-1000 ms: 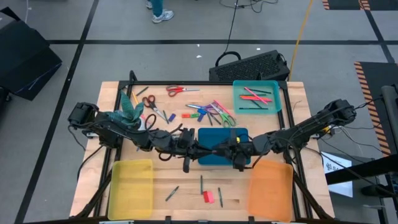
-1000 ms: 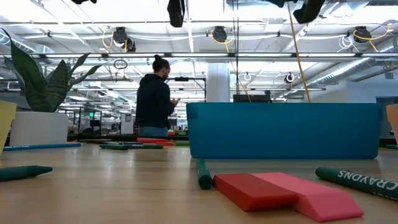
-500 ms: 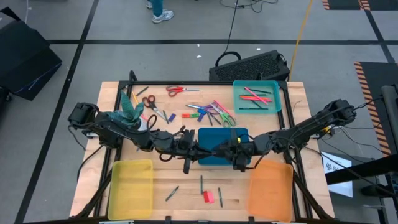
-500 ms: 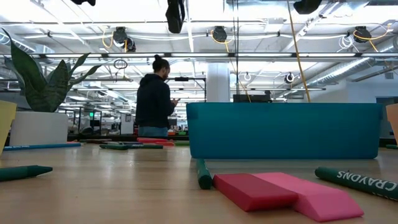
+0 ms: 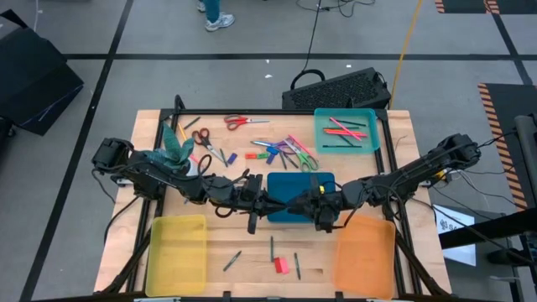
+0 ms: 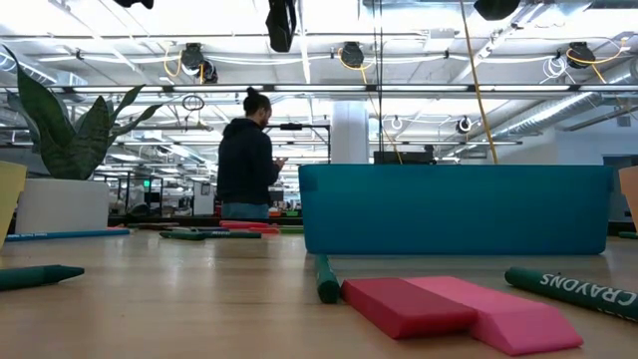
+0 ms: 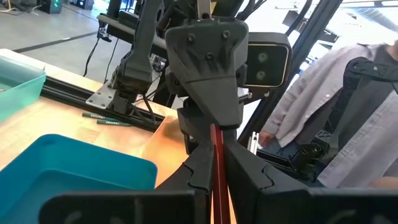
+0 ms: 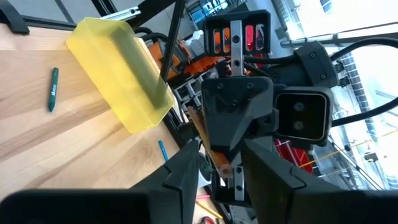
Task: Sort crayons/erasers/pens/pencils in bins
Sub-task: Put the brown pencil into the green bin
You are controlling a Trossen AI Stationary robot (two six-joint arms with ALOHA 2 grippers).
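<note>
Red eraser [image 5: 278,265] and pink eraser [image 5: 284,267] lie touching on the table [image 5: 252,252] at 6 o'clock. Above the blue bin [image 5: 285,193], centre, left gripper [image 5: 251,223] and right gripper [image 5: 323,221] hover; the left jaws are nearly shut, the right partly open.

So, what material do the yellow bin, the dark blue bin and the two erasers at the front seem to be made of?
The yellow bin looks like translucent plastic: the table's wood tone shows faintly through it. The dark blue bin seems to be opaque plastic with a smooth, slightly satin wall. The red eraser and the pink eraser look like matte rubber or vinyl, with no shine; which one cannot be told.
</note>
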